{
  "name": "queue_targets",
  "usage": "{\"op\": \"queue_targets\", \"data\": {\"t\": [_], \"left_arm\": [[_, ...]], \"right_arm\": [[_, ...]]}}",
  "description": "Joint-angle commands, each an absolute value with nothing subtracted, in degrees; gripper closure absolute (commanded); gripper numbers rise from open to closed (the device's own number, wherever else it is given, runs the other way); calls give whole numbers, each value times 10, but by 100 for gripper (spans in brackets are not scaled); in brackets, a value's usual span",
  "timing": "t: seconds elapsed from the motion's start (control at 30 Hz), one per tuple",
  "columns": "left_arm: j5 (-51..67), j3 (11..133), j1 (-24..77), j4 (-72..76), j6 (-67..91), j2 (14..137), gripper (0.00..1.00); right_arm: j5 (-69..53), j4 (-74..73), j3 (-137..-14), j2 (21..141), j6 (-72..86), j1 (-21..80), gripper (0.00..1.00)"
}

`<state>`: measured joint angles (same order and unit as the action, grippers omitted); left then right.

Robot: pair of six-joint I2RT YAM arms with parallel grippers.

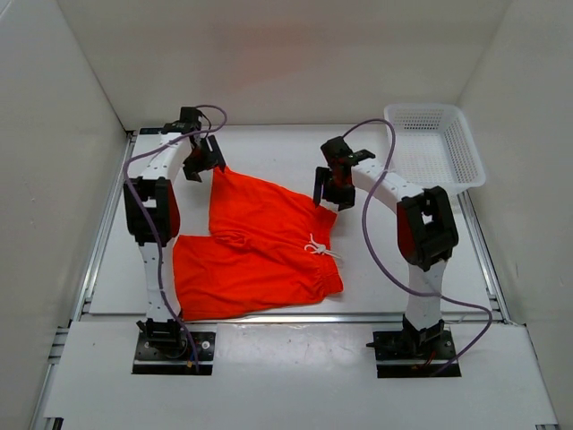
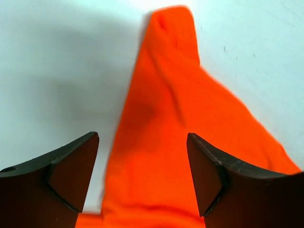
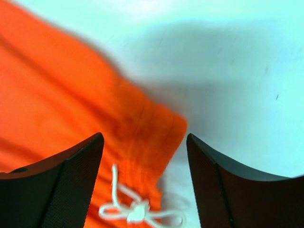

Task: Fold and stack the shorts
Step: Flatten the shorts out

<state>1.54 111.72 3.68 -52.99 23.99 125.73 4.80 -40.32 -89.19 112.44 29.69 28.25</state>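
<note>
Built as two slim white arms: left arm (image 1: 148, 210) far from the basket (image 1: 439, 148), right arm (image 1: 428, 228) just beside it. Jointed with chunky black housings showing red at the elbows. Bolted down on black base plates (image 1: 175, 351) dotted with small bolt heads. Looped with a thin purple cable (image 1: 363, 228) along each arm. Tipped with dark, wedge-shaped fingers (image 3: 66, 190), woven-textured on the inner faces.

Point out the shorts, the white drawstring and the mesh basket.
shorts (image 1: 260, 273): top external view, on the near fabric panel.
white drawstring (image 3: 137, 211): right wrist view, on the bow's knot.
mesh basket (image 1: 436, 148): top external view, on its bare floor.
</note>
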Motion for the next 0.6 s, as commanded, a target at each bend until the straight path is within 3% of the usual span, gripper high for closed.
{"op": "queue_targets", "data": {"t": [0.0,0.17,0.27,0.3,0.33,0.37,0.4,0.43,0.5,0.57], "left_arm": [[-10,1193,53,-559,240,1311,14],[-16,1287,61,-571,247,1379,13],[10,1318,61,-571,252,1411,15],[26,1318,61,-571,252,1416,18],[35,1326,61,-571,252,1423,25],[45,1326,61,-571,252,1423,55],[50,1332,61,-571,252,1423,74],[50,1332,61,-571,257,1423,90],[50,1332,61,-571,258,1408,90],[45,1318,54,-571,258,1371,90]], "right_arm": [[69,-422,-928,1173,282,268,26],[54,-422,-948,1213,266,258,30],[33,-416,-948,1225,261,258,41],[26,-416,-948,1225,261,258,54],[26,-416,-948,1225,261,258,62],[26,-416,-948,1225,261,258,69],[26,-416,-948,1217,261,258,85],[26,-416,-943,1217,261,258,93],[33,-416,-943,1194,261,258,100],[46,-410,-937,1162,261,258,100]]}}
